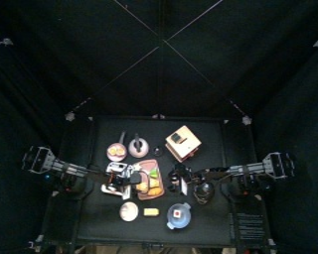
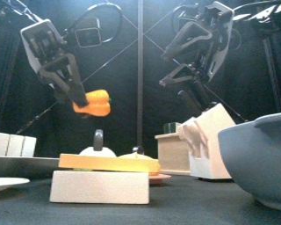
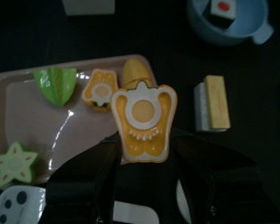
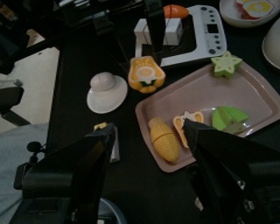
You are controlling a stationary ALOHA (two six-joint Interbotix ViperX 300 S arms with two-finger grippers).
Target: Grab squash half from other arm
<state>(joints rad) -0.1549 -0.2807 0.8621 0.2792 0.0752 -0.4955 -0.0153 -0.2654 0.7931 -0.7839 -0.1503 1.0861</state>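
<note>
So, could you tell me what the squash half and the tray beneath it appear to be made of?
The squash half in the left gripper looks like moulded plastic toy food: smooth orange-yellow skin with a printed-looking white ring. The tray looks like smooth pinkish plastic with a soft sheen and a raised rim.

Pink tray [image 4: 262,94] w/ star fruit [image 4: 227,64]

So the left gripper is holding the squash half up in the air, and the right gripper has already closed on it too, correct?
Not quite. The left gripper does hold the squash half up above the table, but the right gripper has not closed on it: in the front view it hangs apart from the squash, and the right wrist view shows its jaws open and empty.
</note>
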